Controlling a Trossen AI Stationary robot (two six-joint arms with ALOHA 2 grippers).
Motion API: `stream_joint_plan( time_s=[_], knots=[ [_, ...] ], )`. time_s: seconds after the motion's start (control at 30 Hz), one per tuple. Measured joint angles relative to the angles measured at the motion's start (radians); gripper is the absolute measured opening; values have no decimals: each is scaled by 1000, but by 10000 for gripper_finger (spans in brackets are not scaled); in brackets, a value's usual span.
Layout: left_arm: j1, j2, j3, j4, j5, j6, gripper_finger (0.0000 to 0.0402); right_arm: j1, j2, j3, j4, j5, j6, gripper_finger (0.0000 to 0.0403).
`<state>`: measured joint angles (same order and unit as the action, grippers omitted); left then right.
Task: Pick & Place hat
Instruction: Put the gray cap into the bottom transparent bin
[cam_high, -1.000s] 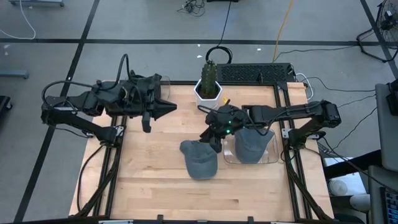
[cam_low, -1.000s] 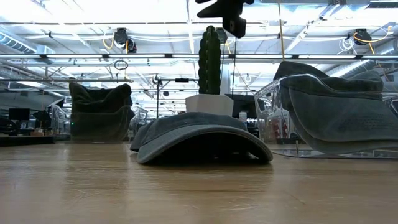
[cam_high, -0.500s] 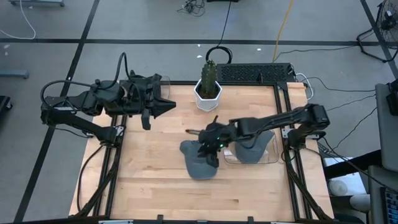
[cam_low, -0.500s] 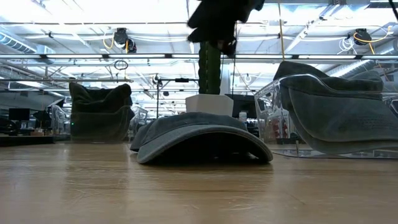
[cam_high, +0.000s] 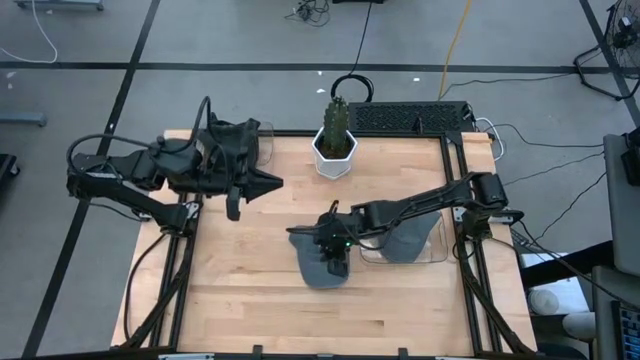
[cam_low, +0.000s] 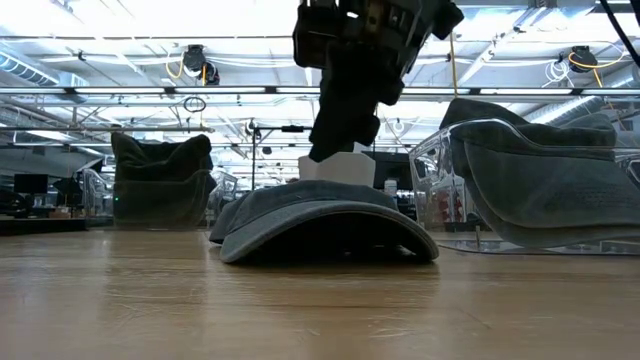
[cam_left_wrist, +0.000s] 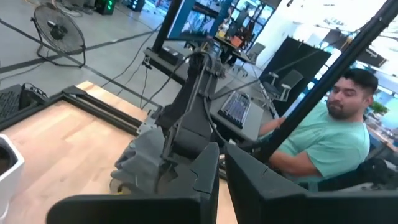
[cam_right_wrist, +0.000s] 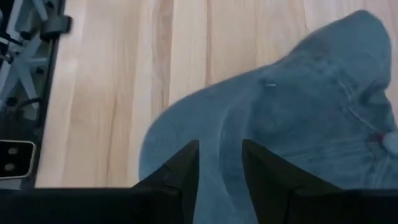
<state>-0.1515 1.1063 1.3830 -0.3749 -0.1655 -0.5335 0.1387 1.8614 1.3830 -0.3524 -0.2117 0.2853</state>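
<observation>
A grey-blue cap (cam_high: 318, 266) lies crown up on the wooden table near its middle, resting on its rim and brim; it also shows in the low view (cam_low: 320, 222) and the right wrist view (cam_right_wrist: 292, 106). My right gripper (cam_high: 331, 247) hangs open just above the cap's crown, fingers pointing down (cam_right_wrist: 219, 152); in the low view (cam_low: 336, 150) its tips stand clear of the cap. My left gripper (cam_high: 272, 181) waits shut and empty at the far left, above the table.
A clear tray (cam_high: 432, 250) at the right holds a second grey cap (cam_high: 405, 238), close beside the first. A cactus in a white pot (cam_high: 335, 140) stands at the far edge. A third cap in a clear holder (cam_low: 160, 185) shows at the left. A person (cam_left_wrist: 311, 143) sits beyond the table.
My right gripper has swung from beside the cactus and tray toward the table's near edge and a little left, and has come down until it hangs just over the cap's crown. The cap has not moved.
</observation>
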Motion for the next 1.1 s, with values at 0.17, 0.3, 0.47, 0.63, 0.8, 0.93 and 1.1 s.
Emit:
stream_joint_plan(
  time_s=[0.17,0.3,0.47,0.63,0.8,0.93,1.1],
  knots=[
    [-4,0,0,-51,0,-10,35,0,0,0,4,75,-7,161],
    [-4,0,0,-58,0,-10,35,-7,0,0,3,101,-28,201],
    [-4,0,0,-59,0,-7,35,-8,0,-46,51,110,3,216],
    [-4,1,0,-70,-1,-2,35,-6,0,-107,88,102,49,204],
    [-4,1,0,-70,-1,0,35,-4,0,-160,112,77,94,202],
    [-4,1,0,-71,-1,0,35,-1,0,-181,122,51,102,194],
    [-4,1,0,-71,-19,1,35,1,0,-191,164,23,103,152]
  ],
)
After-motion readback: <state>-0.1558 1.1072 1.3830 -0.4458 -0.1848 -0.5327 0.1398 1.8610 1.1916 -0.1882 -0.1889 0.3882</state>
